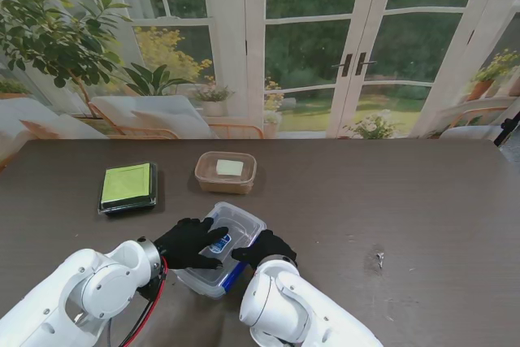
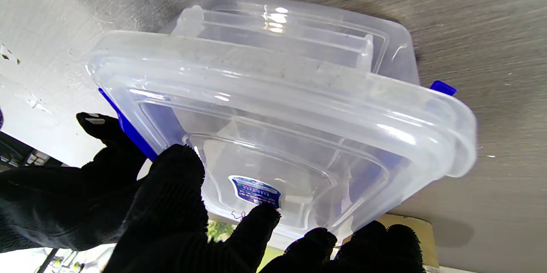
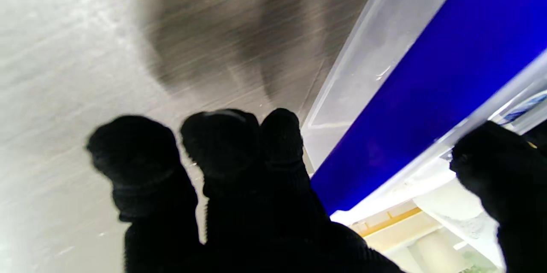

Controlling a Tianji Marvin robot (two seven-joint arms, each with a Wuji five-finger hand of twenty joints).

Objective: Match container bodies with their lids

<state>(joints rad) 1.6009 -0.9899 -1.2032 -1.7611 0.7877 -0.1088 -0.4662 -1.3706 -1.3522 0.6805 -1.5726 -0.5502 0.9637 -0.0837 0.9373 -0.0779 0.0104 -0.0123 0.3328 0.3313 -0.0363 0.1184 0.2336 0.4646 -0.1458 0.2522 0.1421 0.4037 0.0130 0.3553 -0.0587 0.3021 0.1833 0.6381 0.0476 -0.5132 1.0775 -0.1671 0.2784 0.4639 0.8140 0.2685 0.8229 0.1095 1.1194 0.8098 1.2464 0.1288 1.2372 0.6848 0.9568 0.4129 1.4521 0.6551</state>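
Left robot hand [image 1: 188, 242] flat on clear lid [image 1: 237, 225] over clear box [image 1: 213, 275]; right robot hand [image 1: 264, 248] grips box's right edge; brown tub [image 1: 225, 172] farther from me than box

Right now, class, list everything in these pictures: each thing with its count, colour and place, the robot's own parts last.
Clear container: one, clear with blue clips and a clear lid lying on it, near table edge, centre.
Brown container: one, tan, pale lid on it, farther from me.
Black container: one, black, green lid on top, far left.
Table: one, dark brown.
Left hand: one, black glove, resting on the clear lid.
Right hand: one, black glove, at the container's right side.
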